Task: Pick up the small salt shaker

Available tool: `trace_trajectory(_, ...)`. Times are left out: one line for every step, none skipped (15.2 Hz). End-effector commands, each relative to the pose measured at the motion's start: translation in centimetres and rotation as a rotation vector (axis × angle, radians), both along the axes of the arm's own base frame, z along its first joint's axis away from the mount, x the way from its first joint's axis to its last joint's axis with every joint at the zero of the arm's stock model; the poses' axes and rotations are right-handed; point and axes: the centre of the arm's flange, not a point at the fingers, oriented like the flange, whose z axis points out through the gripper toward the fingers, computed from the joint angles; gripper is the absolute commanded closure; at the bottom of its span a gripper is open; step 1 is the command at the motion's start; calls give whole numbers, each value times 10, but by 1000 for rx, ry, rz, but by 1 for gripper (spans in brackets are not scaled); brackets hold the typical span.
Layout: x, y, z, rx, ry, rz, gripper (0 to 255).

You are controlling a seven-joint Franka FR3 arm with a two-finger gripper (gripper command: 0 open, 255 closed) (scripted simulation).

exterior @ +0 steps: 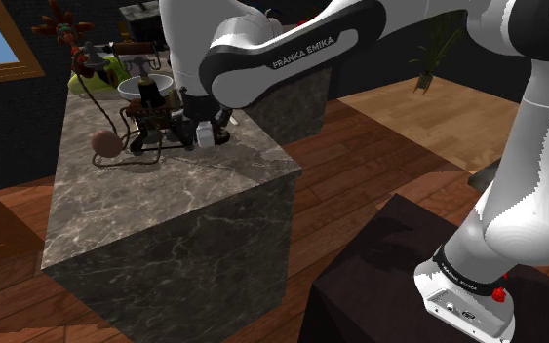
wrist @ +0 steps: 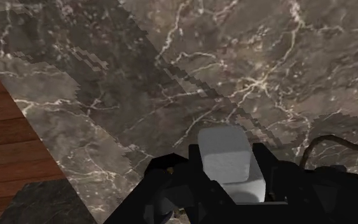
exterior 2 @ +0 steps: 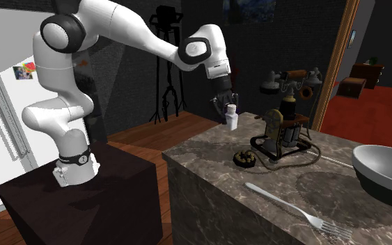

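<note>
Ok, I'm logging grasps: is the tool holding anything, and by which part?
Yes: the tool clasps the white salt shaker by its upper end; the body hangs below.

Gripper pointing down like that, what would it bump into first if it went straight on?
Probably the marble countertop; the gripper, shut on the white salt shaker, points at a bare patch.

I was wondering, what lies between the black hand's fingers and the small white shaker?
Nothing: the wrist view shows the black hand with its fingers clasping the small white shaker directly.
</note>
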Motion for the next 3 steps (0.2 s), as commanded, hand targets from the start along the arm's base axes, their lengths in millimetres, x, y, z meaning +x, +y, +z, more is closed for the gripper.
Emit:
trace_trajectory(1, 0, 11, 0, 0, 0, 255)
trace_trajectory(1, 0, 12, 0, 0, 0, 255)
trace_trajectory(1, 0, 12, 0, 0, 0, 255)
